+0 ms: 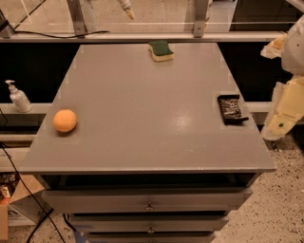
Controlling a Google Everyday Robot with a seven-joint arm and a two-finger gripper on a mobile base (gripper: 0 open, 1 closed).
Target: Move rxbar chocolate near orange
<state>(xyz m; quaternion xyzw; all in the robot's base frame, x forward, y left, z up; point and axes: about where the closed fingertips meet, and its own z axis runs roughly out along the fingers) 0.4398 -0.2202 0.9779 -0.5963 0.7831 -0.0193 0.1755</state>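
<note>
Cream-yellow gripper hangs at far right, just off the grey flat-topped table, touching nothing on it; spread or pressed together, cannot tell. Nearest is the flat black rectangular rxbar chocolate, pale lettering, at the table's right edge. Green-and-yellow sponge at back edge. Round smooth orange well apart, left edge.

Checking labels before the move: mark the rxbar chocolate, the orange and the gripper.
rxbar chocolate (pixel 232 109): camera view, middle of the black wrapper.
orange (pixel 64 120): camera view, centre of the fruit.
gripper (pixel 126 9): camera view, pale tip at the top edge, left of centre.
</note>
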